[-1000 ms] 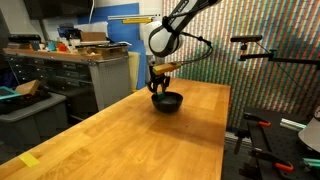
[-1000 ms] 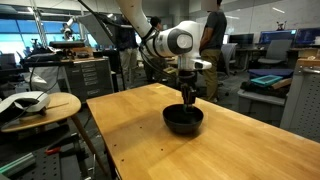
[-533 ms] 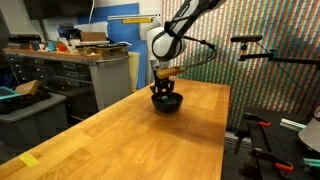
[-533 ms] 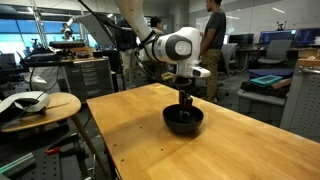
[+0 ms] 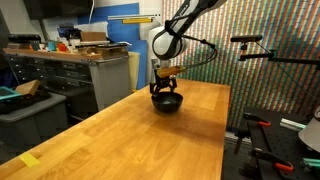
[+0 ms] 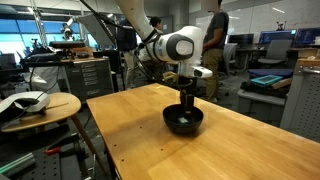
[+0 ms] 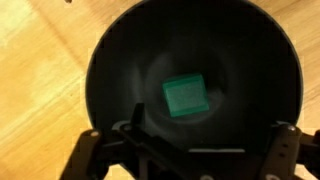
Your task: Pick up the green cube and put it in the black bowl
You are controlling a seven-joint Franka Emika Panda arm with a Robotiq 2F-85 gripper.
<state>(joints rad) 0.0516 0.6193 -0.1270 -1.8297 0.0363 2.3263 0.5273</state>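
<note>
Wrist view: the green cube (image 7: 185, 97) is lying loose on the floor of the black bowl (image 7: 105, 60), near the centre of the frame. The pincer (image 7: 185, 152) is gaping wide along the bottom edge, its fingers (image 7: 85, 150) standing clear of the cube and gripping nothing. In both exterior views the pincer is hanging just over the bowl (image 5: 167, 103) (image 6: 183, 122), which is sitting on the wooden surface (image 5: 150, 140).

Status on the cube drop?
Pincer open over bowl. Cube loose on bowl floor. Nothing in the way.
</note>
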